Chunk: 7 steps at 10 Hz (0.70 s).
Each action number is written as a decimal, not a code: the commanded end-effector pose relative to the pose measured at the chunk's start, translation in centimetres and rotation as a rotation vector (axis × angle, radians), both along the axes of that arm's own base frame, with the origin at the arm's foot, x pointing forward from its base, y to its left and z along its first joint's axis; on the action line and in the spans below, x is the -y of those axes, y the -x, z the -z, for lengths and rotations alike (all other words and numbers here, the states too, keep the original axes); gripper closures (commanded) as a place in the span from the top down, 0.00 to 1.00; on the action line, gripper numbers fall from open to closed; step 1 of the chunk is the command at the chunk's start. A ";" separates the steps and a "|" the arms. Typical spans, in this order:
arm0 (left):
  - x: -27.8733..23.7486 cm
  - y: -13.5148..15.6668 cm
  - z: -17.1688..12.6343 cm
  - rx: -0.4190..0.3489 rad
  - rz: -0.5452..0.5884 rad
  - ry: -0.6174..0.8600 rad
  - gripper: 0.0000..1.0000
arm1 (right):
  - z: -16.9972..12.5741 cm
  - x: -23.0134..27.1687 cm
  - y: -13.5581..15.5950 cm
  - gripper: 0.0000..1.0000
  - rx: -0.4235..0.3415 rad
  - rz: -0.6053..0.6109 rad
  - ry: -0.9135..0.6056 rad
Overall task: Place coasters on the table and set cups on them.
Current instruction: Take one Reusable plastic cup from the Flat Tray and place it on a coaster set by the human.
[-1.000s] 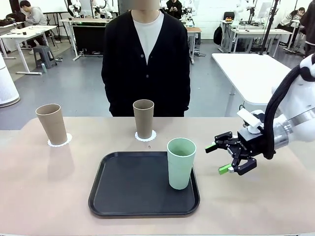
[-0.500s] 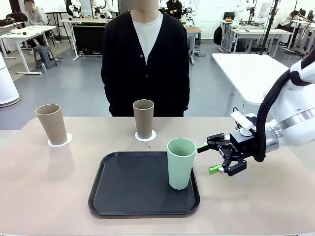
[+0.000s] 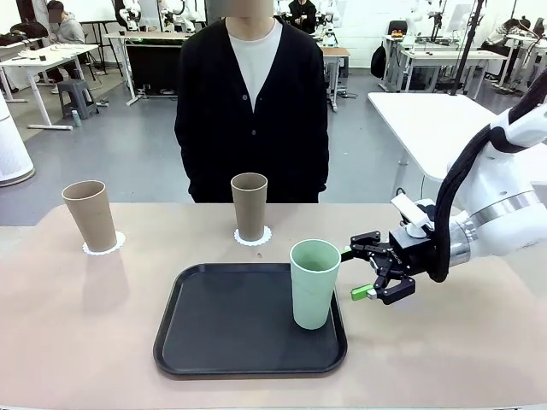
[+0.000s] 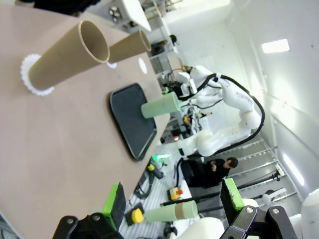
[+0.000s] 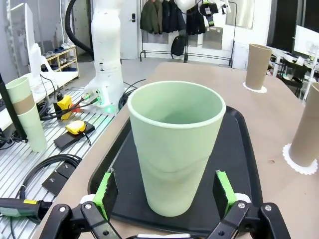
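Observation:
The mint green cup (image 3: 314,284) stands upright at the right end of the black tray (image 3: 231,318). My right gripper (image 3: 352,274) is open at the cup's right side. In the right wrist view the green cup (image 5: 175,149) sits between the two green pads (image 5: 105,191) with a gap on each side. Two tan cups stand on white scalloped coasters on the beige table (image 3: 85,333). One cup (image 3: 90,215) is at the far left on its coaster (image 3: 103,246). The other (image 3: 249,206) is mid-table on its coaster (image 3: 254,237). My left gripper (image 4: 173,199) is open and holds nothing.
A person in a black cardigan (image 3: 252,111) stands at the far edge, hands out of sight. A small white disc (image 4: 143,65) lies bare on the table past the tray; its edge is too small to make out. White tables stand behind.
My right gripper has moved left, from just right of the tray to the green cup's side, staying open. The cups have not moved.

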<state>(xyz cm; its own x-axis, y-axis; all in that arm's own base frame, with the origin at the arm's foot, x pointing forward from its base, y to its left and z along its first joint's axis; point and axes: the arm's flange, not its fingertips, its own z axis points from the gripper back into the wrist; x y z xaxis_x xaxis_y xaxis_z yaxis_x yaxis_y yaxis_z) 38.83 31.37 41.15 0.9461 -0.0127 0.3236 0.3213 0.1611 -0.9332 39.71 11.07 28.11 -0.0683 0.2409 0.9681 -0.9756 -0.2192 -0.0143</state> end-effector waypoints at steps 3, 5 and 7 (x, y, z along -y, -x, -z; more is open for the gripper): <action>-0.1 0.0 -0.1 -0.014 -0.006 -0.007 1.00 | 1.2 -1.4 -1.6 1.00 0.015 0.035 -0.053; -0.1 0.0 -0.1 -0.014 -0.006 -0.007 1.00 | 1.8 -1.8 -1.9 1.00 -0.004 0.024 -0.050; -0.1 0.0 -0.1 -0.014 -0.006 -0.007 1.00 | 2.2 -2.2 -1.7 1.00 -0.015 0.013 -0.040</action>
<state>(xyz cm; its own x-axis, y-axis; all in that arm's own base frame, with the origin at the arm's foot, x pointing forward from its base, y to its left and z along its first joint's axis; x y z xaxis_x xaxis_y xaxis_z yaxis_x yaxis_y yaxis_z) 38.83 31.37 41.15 0.9461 -0.0127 0.3236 0.3213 0.1611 -0.9332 41.02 12.49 26.21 -0.0344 0.2110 0.9769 -0.9782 -0.2073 0.0103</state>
